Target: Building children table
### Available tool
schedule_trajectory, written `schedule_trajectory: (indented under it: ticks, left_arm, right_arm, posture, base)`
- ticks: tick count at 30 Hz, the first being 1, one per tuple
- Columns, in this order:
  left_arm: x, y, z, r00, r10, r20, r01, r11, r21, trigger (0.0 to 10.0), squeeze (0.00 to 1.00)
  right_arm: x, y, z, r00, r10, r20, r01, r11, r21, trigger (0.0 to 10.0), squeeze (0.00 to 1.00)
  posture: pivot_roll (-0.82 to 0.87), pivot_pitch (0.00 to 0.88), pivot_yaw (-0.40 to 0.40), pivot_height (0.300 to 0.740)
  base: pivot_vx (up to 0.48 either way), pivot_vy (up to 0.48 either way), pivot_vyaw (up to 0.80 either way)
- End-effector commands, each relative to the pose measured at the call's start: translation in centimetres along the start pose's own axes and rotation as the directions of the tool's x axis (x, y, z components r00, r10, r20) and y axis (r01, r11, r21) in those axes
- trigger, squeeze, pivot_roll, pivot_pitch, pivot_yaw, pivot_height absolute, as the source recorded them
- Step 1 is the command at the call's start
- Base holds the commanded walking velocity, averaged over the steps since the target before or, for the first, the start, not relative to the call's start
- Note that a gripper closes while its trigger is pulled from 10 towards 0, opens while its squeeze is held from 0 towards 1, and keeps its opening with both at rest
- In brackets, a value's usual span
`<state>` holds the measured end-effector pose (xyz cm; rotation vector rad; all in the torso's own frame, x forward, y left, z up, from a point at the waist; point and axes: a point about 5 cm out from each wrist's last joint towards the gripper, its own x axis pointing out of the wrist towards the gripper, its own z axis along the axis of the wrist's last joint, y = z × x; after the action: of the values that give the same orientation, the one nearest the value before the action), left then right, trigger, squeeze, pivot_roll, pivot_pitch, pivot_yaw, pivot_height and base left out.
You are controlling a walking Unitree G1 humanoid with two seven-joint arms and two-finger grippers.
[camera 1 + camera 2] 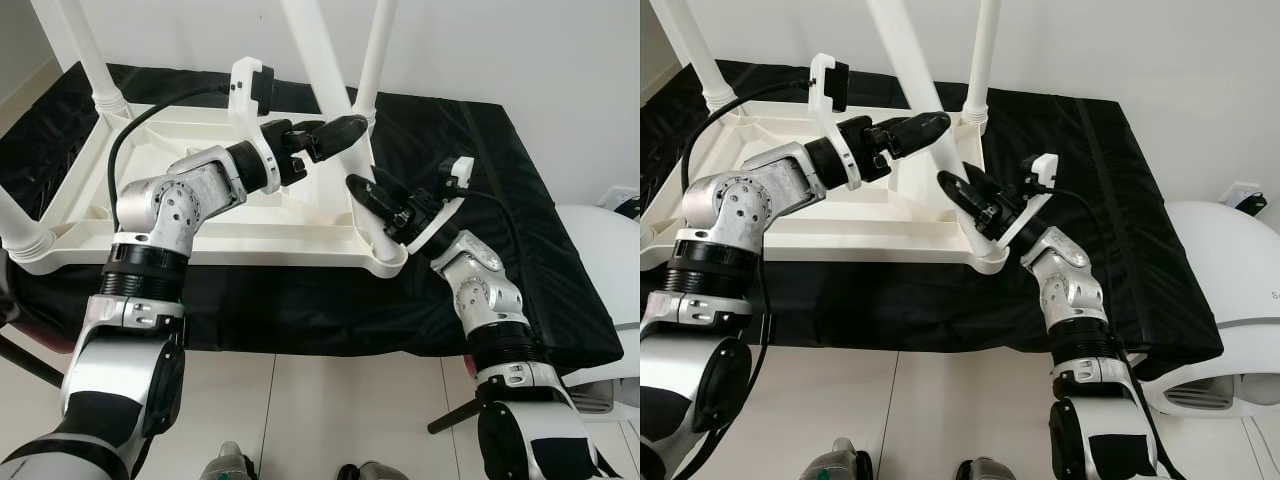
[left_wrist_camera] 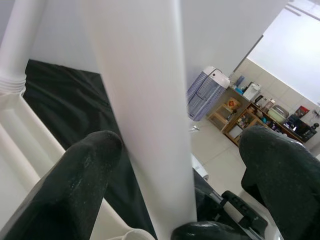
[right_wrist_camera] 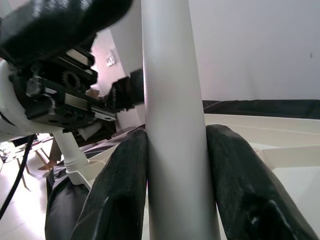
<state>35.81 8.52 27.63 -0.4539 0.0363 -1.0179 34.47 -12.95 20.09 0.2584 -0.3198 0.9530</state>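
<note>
A white children's table (image 1: 150,235) lies upside down on a black-covered surface, its legs pointing up. The leg at the near right corner (image 1: 325,70) leans toward the left. My left gripper (image 1: 345,130) stands open around this leg partway up; in the left wrist view the leg (image 2: 145,100) rests against one finger (image 2: 85,175) and is well apart from the other (image 2: 280,170). Lower down, close to the corner socket, my right gripper (image 1: 362,188) is shut on the same leg, with both fingers (image 3: 120,190) pressed against it (image 3: 175,100).
Other legs (image 1: 90,60) (image 1: 375,50) (image 1: 20,230) stand at the table's remaining corners. The black cover (image 1: 500,200) reaches a white wall behind. A rounded white appliance (image 1: 610,250) sits at the right. Tiled floor (image 1: 330,400) lies in front, with a dark chair leg (image 1: 25,360) at the left.
</note>
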Motion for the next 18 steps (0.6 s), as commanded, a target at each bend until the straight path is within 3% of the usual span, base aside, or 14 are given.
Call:
schedule_trajectory:
  ticks: [1, 17, 18]
  left_arm:
    - [0.2, 0.1, 0.0, 1.0, 0.008, -0.015, -0.008, 1.0, -0.005, 10.0, 0.0]
    - [0.8, 0.3, 1.0, 0.999, 0.034, 0.027, -0.033, 0.999, -0.035, 10.0, 0.0]
    - [0.9, 0.3, 1.1, 0.999, 0.032, 0.032, -0.031, 0.999, -0.028, 8.7, 0.0]
  right_arm:
    - [-0.2, 0.2, 0.3, 1.0, 0.014, 0.017, -0.014, 1.0, -0.004, 10.0, 0.0]
    - [-0.2, 0.8, -0.1, 0.999, 0.042, 0.001, -0.042, 0.999, -0.008, 10.0, 0.0]
    - [-0.2, 0.9, -0.2, 0.999, 0.045, -0.001, -0.045, 0.999, -0.008, 10.0, 0.0]
  posture:
    - [0.04, 0.049, -0.016, 0.74]
    - [0.05, 0.043, -0.017, 0.74]
    - [0.04, 0.043, -0.017, 0.74]
  base:
    - [0.0, 0.0, 0.0]
    - [0.0, 0.0, 0.0]
    - [0.0, 0.0, 0.0]
